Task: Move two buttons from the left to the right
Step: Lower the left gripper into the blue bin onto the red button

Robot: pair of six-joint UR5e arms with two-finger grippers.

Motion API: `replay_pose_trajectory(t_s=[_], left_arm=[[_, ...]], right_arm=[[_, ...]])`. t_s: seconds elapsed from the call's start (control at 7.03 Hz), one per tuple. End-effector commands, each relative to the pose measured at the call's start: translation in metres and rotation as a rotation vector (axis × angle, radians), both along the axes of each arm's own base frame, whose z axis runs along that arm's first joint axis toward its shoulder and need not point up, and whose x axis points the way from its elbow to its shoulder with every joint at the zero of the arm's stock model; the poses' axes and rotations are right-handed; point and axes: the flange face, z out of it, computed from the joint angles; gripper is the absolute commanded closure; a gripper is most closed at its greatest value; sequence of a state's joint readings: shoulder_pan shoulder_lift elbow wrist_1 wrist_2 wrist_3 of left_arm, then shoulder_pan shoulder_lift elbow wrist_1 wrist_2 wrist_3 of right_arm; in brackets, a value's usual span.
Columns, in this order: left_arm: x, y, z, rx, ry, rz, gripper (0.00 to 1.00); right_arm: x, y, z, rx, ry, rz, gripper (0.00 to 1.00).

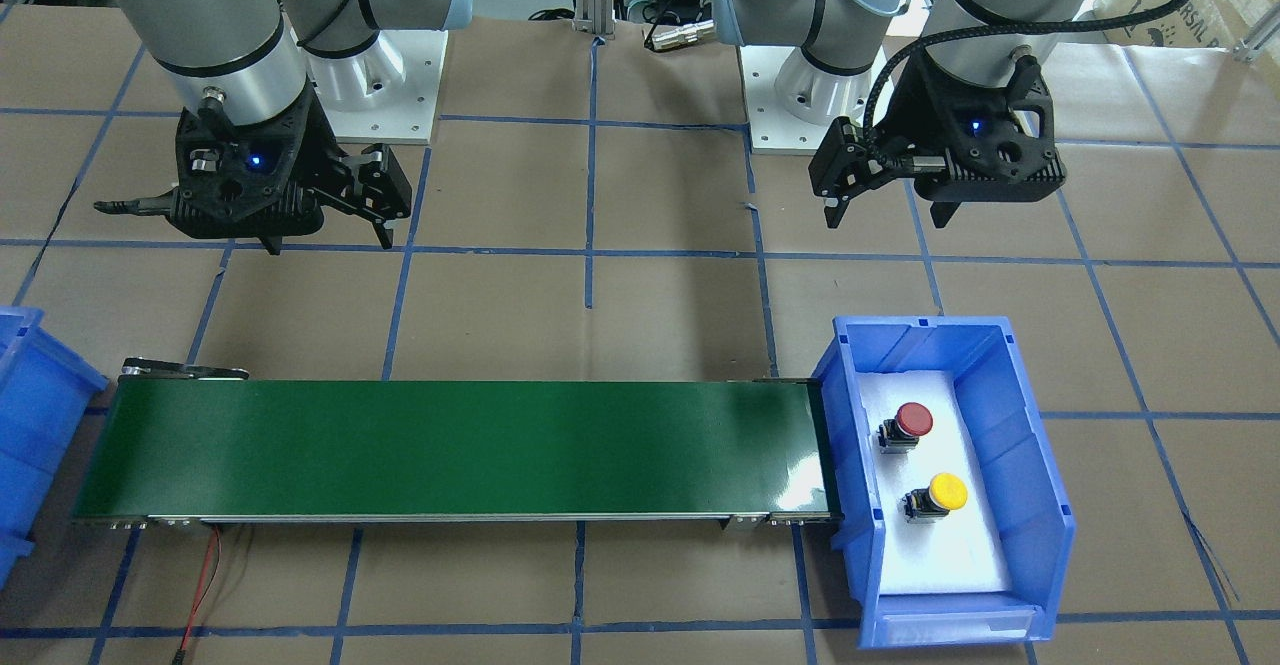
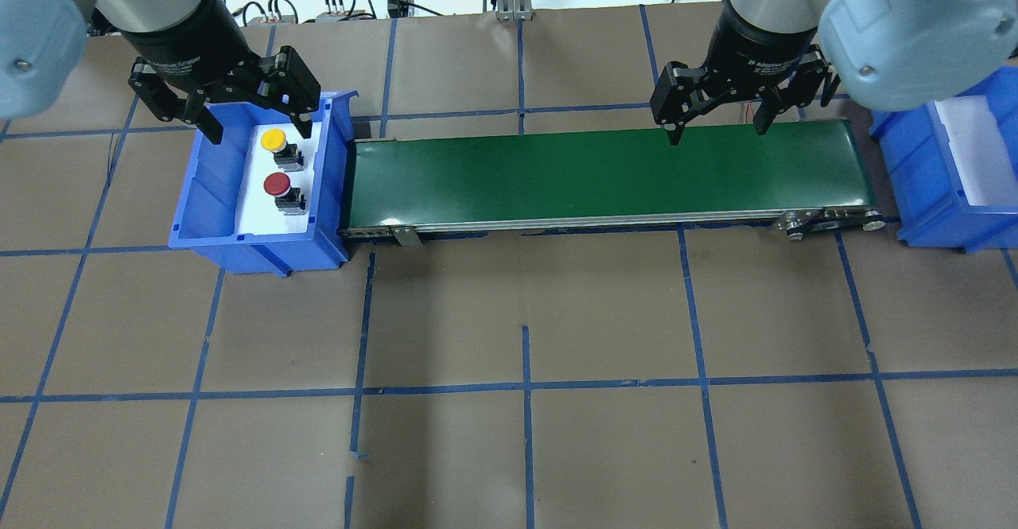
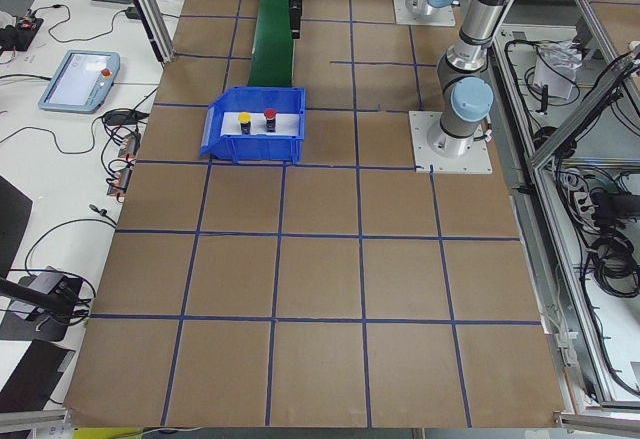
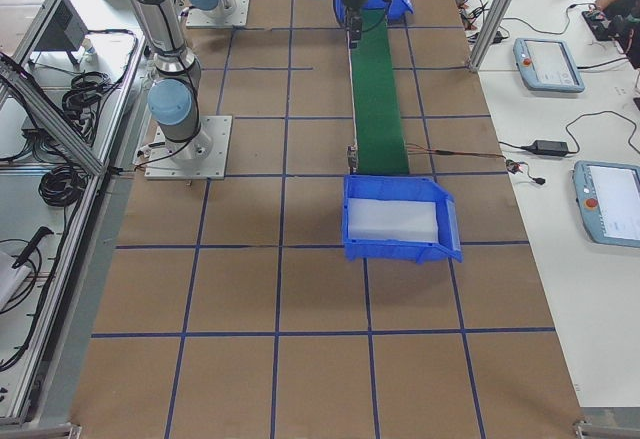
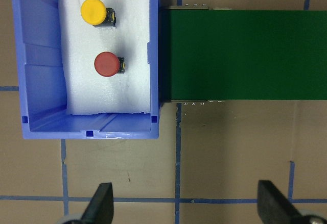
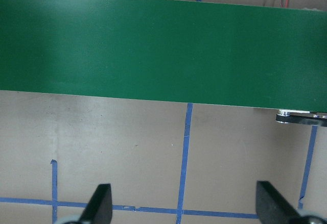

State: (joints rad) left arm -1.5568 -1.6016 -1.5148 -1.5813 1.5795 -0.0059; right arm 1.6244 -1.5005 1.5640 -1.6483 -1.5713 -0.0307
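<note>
At the left bin (image 2: 203, 203), the red button (image 2: 277, 185) and yellow button (image 2: 273, 140) lie unpicked. The left gripper (image 2: 260, 133) hovers above them, spread wide, and likely needs to lower onto one. The right gripper (image 2: 719, 131), also spread, hangs over the belt (image 2: 596, 175).

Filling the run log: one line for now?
red button, yellow button: in left bin | left gripper: open | right gripper: open

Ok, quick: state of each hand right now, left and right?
Left hand: open, holding nothing.
Right hand: open, holding nothing.
</note>
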Motion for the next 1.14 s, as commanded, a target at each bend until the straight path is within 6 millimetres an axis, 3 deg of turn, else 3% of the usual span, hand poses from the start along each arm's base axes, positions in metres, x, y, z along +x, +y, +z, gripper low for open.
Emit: replay_pose_trajectory(t_s=[0.0,0.14,0.28,0.57,0.85,1.0], left_arm=[[0.001,-0.003,0.0,-0.001,-0.007,-0.001,0.0],[0.005,0.0,0.0,0.003,-0.013,-0.016,0.0],[0.022,-0.012,-0.019,0.035,-0.062,-0.096,0.0],[0.089,-0.069,-0.095,0.064,0.029,0.006,0.0],[0.105,-0.108,-0.148,0.031,0.073,0.023,0.0],[0.108,-0.114,-0.158,0.029,0.065,0.023,0.0]], right_arm=[[-0.001,0.0,0.0,-0.001,-0.001,-0.001,0.0],[-0.001,0.0,-0.001,0.002,0.0,-0.001,0.0],[-0.001,0.0,0.001,-0.001,0.001,0.0,0.0],[-0.001,0.0,0.0,-0.001,-0.001,-0.001,0.0],[0.0,0.0,0.0,-0.001,-0.001,0.0,0.0],[0.0,0.0,0.001,-0.001,0.001,0.0,0.0]])
